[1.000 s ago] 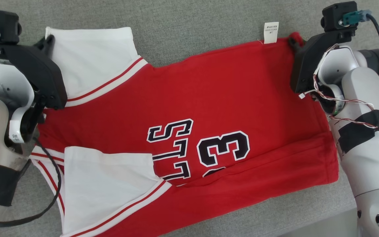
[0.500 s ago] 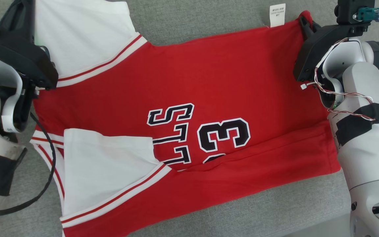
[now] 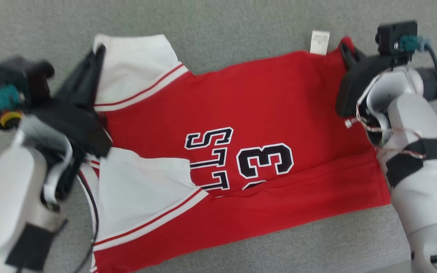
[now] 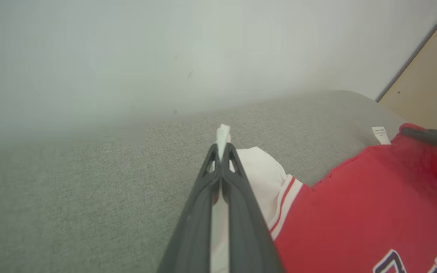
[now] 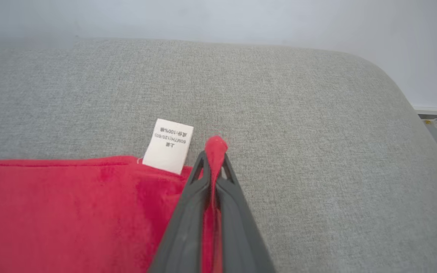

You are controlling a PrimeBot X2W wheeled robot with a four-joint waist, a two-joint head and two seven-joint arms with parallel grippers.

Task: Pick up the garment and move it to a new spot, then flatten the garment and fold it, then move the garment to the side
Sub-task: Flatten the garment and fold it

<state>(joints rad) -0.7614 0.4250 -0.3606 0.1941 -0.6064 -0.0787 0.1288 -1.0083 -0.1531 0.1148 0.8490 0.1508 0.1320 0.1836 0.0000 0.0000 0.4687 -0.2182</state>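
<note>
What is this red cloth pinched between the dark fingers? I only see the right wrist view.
Observer: A red-and-white jersey, spread on a grey fabric surface, as the head view shows.
Operator: Is anything holding its other end?
Observer: Yes. The left fingers are shut on the tip of a white sleeve.
Operator: Any print on it?
Observer: Dark letters and a number 3 across its middle.
</note>
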